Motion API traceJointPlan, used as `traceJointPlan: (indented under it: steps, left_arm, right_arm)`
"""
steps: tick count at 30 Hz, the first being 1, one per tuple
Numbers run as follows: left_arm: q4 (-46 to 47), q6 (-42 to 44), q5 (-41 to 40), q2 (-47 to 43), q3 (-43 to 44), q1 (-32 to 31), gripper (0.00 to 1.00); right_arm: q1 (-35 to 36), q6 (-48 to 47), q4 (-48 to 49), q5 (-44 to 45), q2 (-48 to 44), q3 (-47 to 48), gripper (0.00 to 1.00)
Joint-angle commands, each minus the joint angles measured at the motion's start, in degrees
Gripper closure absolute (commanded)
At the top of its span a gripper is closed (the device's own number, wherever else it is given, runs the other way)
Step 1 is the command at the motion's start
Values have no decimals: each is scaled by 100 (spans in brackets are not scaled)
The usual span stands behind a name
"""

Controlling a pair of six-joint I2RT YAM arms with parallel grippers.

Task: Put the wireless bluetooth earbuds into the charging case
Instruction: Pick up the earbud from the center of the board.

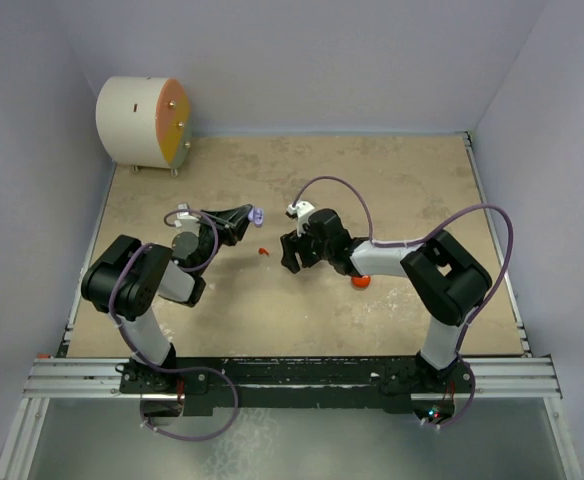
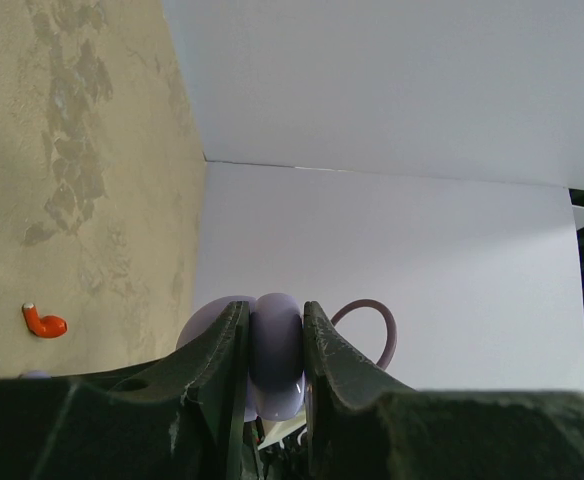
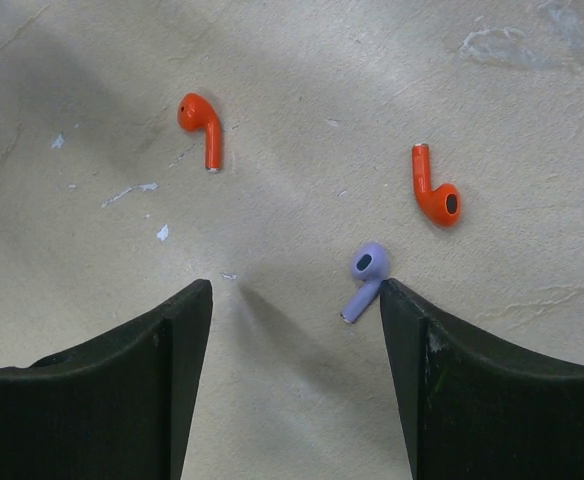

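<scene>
Top view: left gripper (image 1: 244,217) sits left of centre with the lavender case (image 1: 258,215) at its tip. One red earbud (image 1: 263,251) lies on the worktop (image 1: 392,180) between the arms, and the right gripper (image 1: 294,252) hangs just right of it. A red case (image 1: 360,280) peeks from under the right arm.

Left wrist view: left gripper (image 2: 274,308) jaws pinch the lavender case (image 2: 275,350) across its body. A red earbud (image 2: 44,322) lies at lower left.

Right wrist view: right gripper (image 3: 295,290) jaws are spread wide and hold nothing. The lavender earbud (image 3: 364,272) lies just beside the right-hand finger's tip; I cannot tell if they touch. One red earbud (image 3: 202,125) lies upper left, another red earbud (image 3: 434,190) at right. The fourth bud is not seen.

Handling, as a judgement — the buds look tiny, light, hard and glossy, so they are apt to skid or flick out. Best taken across the stem, leaving the bulb free to seat.
</scene>
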Motion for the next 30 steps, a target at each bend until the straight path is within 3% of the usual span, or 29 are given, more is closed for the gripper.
traceJointPlan:
  steps: [1, 12, 21, 30]
  left_arm:
    - [351, 72, 59, -224, -26, 66, 100]
    - [363, 56, 32, -277, -88, 72, 100]
    - [447, 27, 32, -218, -103, 75, 100]
    - [461, 28, 32, -225, -128, 69, 100]
  right_arm:
    - [41, 185, -163, 260, -223, -24, 30]
    - [50, 359, -513, 1169, 29, 381, 37]
    - [151, 260, -626, 1405, 156, 479, 48]
    - [256, 214, -689, 1525, 266, 581, 51]
